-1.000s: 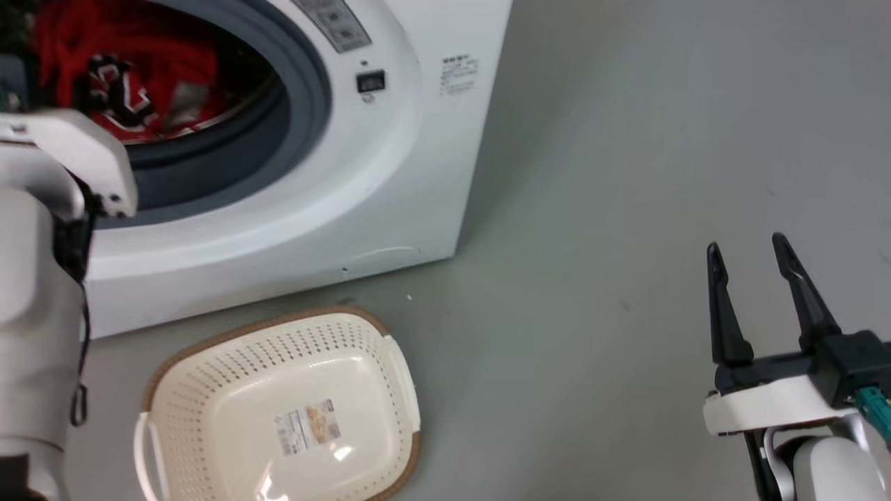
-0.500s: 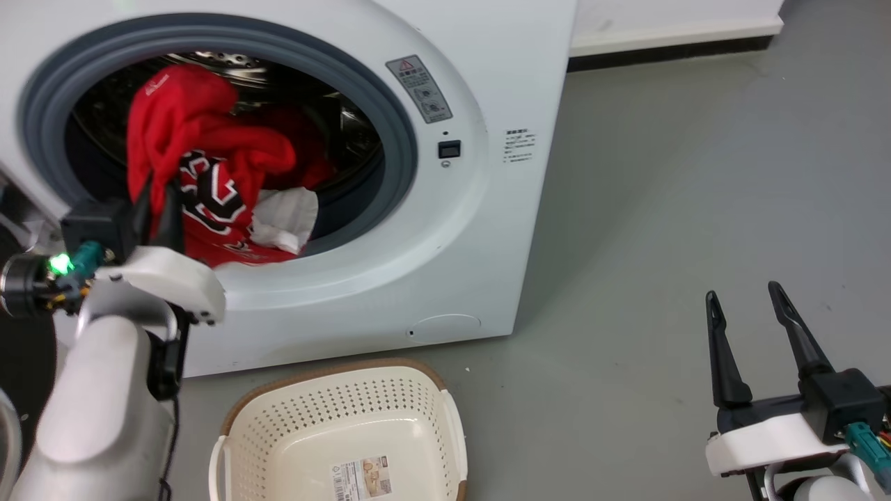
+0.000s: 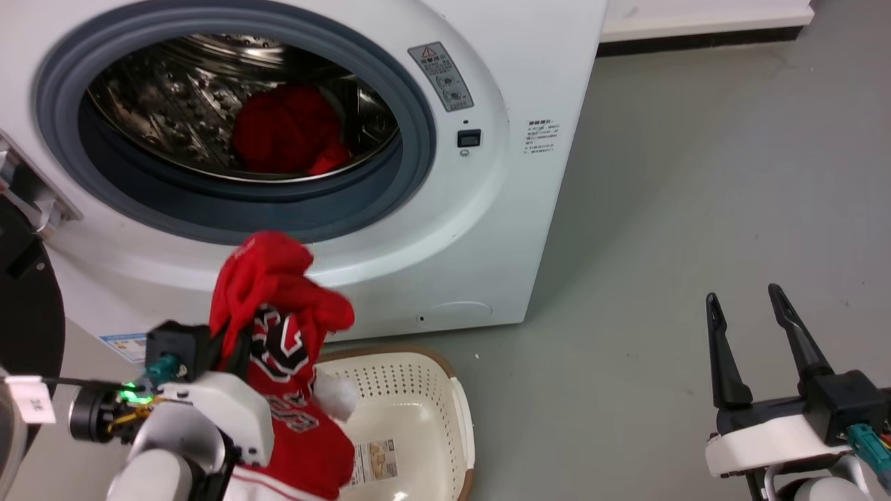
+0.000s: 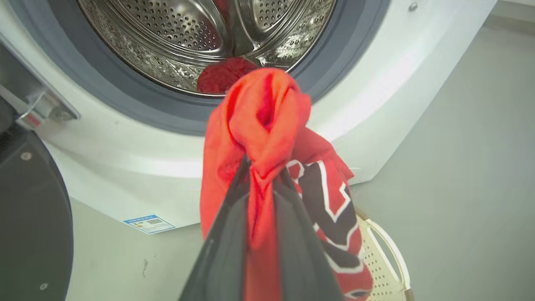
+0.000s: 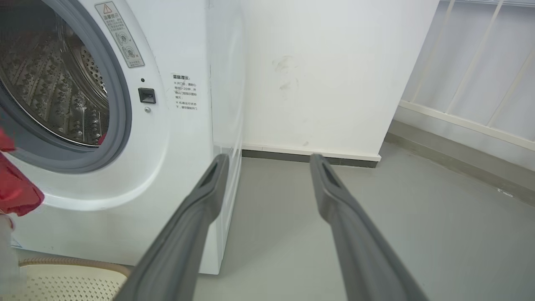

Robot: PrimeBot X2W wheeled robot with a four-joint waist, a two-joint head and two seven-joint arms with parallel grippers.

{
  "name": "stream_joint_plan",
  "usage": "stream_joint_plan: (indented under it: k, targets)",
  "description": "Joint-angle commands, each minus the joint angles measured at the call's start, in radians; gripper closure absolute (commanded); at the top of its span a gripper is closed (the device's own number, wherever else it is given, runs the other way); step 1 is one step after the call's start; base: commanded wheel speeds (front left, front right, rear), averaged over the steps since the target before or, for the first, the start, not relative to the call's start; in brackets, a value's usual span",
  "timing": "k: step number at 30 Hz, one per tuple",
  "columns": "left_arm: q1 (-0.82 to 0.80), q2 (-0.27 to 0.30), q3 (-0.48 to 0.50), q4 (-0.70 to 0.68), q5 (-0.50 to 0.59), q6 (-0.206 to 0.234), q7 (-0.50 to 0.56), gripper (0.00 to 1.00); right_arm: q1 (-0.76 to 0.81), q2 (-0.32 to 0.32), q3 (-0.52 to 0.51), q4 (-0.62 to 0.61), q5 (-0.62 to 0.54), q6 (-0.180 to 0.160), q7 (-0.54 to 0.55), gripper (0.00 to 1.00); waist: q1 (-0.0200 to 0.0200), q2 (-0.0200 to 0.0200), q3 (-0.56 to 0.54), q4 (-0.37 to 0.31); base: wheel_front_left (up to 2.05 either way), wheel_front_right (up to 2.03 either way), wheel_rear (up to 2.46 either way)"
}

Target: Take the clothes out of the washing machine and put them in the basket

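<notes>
At the lower left of the head view we hold the red jersey point(image 3: 292, 396) in our left gripper point(image 4: 265, 167), its fingers clamped on a bunched fold. The cloth hangs over the left side of the basket point(image 3: 424, 396), which sits on the floor point(image 3: 696, 209) at the bottom centre, just in front of the washing machine point(image 3: 529, 209). A second red garment point(image 3: 285, 136) lies inside the drum point(image 3: 174, 118), upper left. Our right gripper point(image 3: 743, 294), lower right, has its fingers apart over the floor and grips nothing.
</notes>
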Motion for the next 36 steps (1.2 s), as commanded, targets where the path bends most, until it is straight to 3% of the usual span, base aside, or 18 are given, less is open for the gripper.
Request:
stream_joint_plan:
  k: [1, 7, 21, 36]
  targets:
    - [0.007, 0.004, -0.002, 0.004, -0.003, 0.003, 0.001, 1.00, -0.013, 0.001, -0.001, -0.002, 0.001, -0.001, -0.002, 0.00, 0.0001, 0.0000, 0.019, -0.007, 0.00, 0.00, 0.00]
    - [-0.002, 0.000, -0.048, 0.167, 0.028, -0.016, -0.026, 1.00, -0.059, 0.001, -0.003, -0.010, -0.004, -0.001, -0.002, 0.00, 0.0001, 0.0000, 0.117, -0.041, 0.00, 0.00, 0.00]
    - [-0.269, -0.060, -0.111, 0.650, 0.061, -0.083, -0.158, 1.00, -0.144, 0.001, 0.008, -0.036, 0.015, -0.001, -0.002, 0.00, 0.0001, 0.0000, 0.367, -0.137, 0.00, 0.00, 0.00]
    - [-0.427, -0.067, -0.127, 1.000, 0.059, -0.098, -0.284, 1.00, -0.192, 0.001, 0.039, -0.042, 0.046, -0.001, -0.002, 0.00, 0.0001, 0.0000, 0.476, -0.185, 0.00, 0.00, 0.00]
